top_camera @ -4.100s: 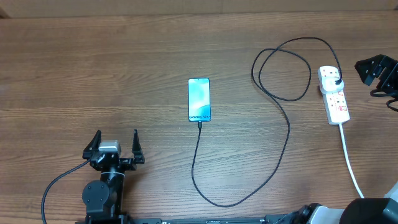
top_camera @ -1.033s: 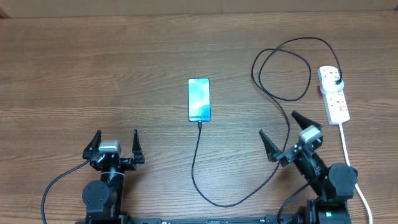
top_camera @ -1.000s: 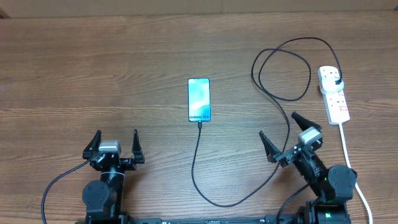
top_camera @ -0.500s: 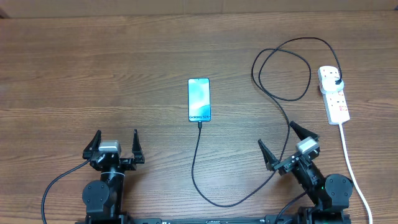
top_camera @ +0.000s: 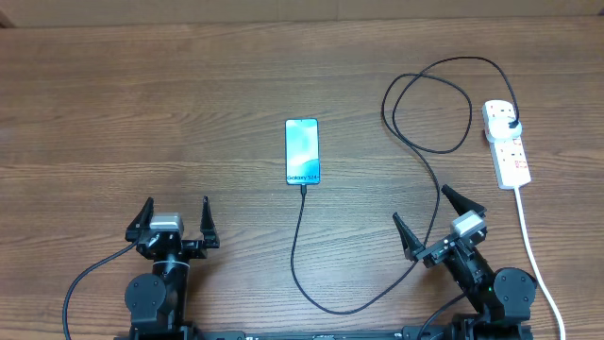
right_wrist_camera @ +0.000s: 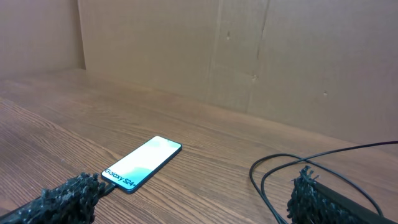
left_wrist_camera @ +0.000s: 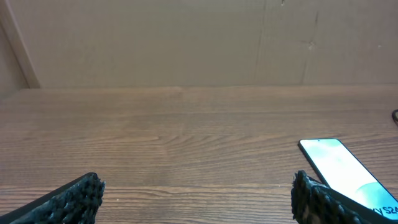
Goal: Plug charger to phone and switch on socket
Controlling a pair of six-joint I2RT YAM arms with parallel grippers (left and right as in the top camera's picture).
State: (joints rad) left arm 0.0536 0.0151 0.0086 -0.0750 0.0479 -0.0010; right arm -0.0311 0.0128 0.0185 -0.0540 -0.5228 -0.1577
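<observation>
Plugging looked finished, charger (top_camera: 293, 247) running from the phone (top_camera: 302, 151) at table (top_camera: 142, 94) centre to the socket (top_camera: 507, 151) at far right; with left fingers (top_camera: 143, 217) and right fingers (top_camera: 406, 236) both spread empty, switching that socket on probably fell to the right pair.

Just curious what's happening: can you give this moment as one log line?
charger: tip at phone bottom edge, plug in socket | left hand: open, empty | right hand: open, empty
</observation>
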